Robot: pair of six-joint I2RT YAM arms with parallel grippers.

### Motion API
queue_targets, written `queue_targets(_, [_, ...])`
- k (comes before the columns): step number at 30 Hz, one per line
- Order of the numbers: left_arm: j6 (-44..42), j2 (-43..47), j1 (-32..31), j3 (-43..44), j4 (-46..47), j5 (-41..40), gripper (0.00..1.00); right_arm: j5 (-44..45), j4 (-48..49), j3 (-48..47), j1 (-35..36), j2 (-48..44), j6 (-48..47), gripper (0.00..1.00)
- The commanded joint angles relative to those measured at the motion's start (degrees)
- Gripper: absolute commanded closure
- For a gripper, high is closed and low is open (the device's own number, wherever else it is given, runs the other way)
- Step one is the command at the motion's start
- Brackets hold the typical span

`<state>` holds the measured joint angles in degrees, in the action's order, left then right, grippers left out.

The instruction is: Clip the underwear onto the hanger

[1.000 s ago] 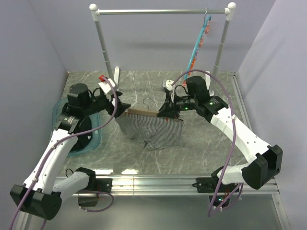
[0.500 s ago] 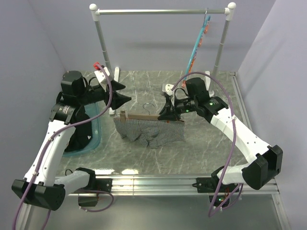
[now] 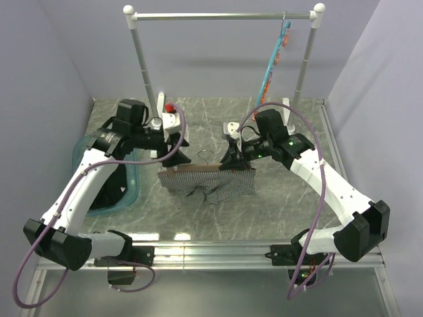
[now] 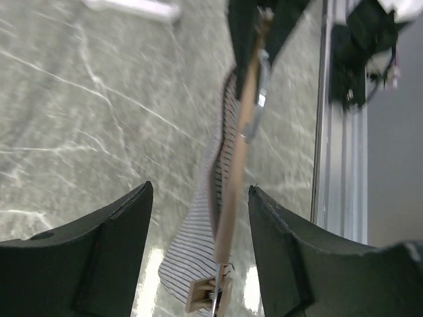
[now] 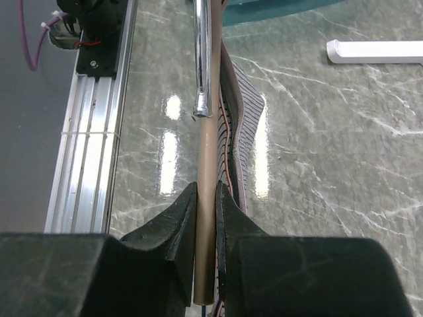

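Note:
The wooden hanger (image 3: 206,170) is held level above the table, and the striped underwear (image 3: 215,186) hangs from its bar. My right gripper (image 3: 230,162) is shut on the bar right of the silver hook (image 3: 206,154). The right wrist view shows the pads (image 5: 185,211) pinching the bar (image 5: 206,165), with the underwear (image 5: 243,112) beside it. My left gripper (image 3: 180,144) is open and empty, just behind the hanger's left end. In the left wrist view the bar (image 4: 232,191), its end clip (image 4: 206,295) and the underwear (image 4: 188,254) lie between the spread fingers (image 4: 106,257), untouched.
A clothes rack (image 3: 225,16) stands at the back, with a teal hanger with orange clips (image 3: 274,59) on it. A teal basket (image 3: 131,188) with dark clothing sits at the left under my left arm. White rack feet (image 3: 232,123) lie behind the hanger.
My left gripper was already open near the hanger's left end, drew back to the left, then turned and came back behind that end. The hanger stayed in the right gripper and sank slightly.

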<state>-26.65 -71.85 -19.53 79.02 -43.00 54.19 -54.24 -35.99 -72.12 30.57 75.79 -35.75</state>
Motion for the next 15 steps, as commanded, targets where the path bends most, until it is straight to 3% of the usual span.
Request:
queue_targets(1, [-10.42,-0.13,-3.14,2.72,-8.76,-3.82,0.36,-2.71,0.3,-3.2,-0.07,-1.26,-1.87,1.0])
queue_targets(6, [-14.82,-1.18,-6.74,2.72,-12.63,-8.57,0.42,-2.98,0.74,-4.61,-0.07,-0.64,-1.69,1.0])
queue_targets(15, [-15.71,-1.53,-9.21,2.45,-12.37,-12.97,0.71,-3.16,0.22,-6.98,-0.33,0.41,-2.31,1.0])
